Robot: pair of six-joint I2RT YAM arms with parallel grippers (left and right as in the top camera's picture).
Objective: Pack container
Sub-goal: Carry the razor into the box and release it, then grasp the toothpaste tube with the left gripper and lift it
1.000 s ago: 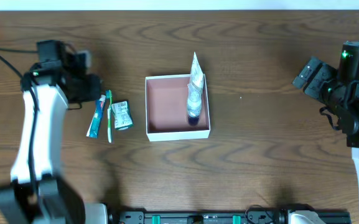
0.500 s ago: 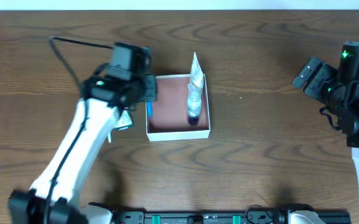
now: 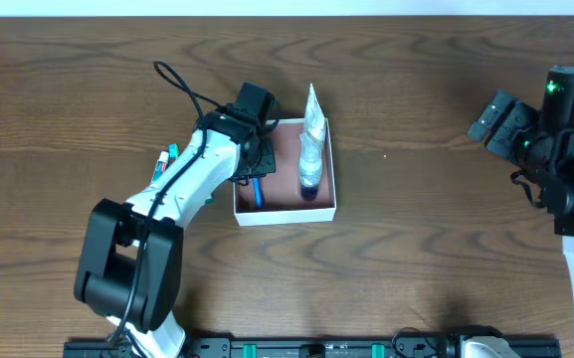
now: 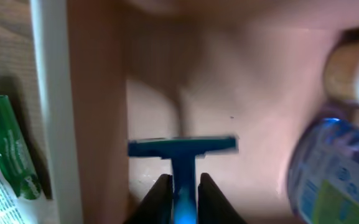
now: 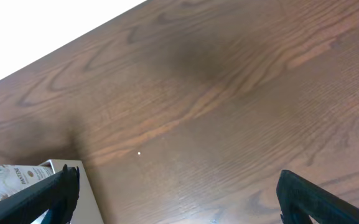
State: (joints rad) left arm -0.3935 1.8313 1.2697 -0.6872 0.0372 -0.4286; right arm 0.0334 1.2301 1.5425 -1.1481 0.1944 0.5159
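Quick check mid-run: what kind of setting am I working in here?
Probably a robot test bench rather than a bathroom: a wooden table, a right arm at its edge, and the left tool holding a blue razor inside the container.

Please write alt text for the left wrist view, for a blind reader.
The left end effector holds a blue razor by its handle over the pink floor of the container. A blue-labelled bottle is at the right; green packaging sits outside the white wall.
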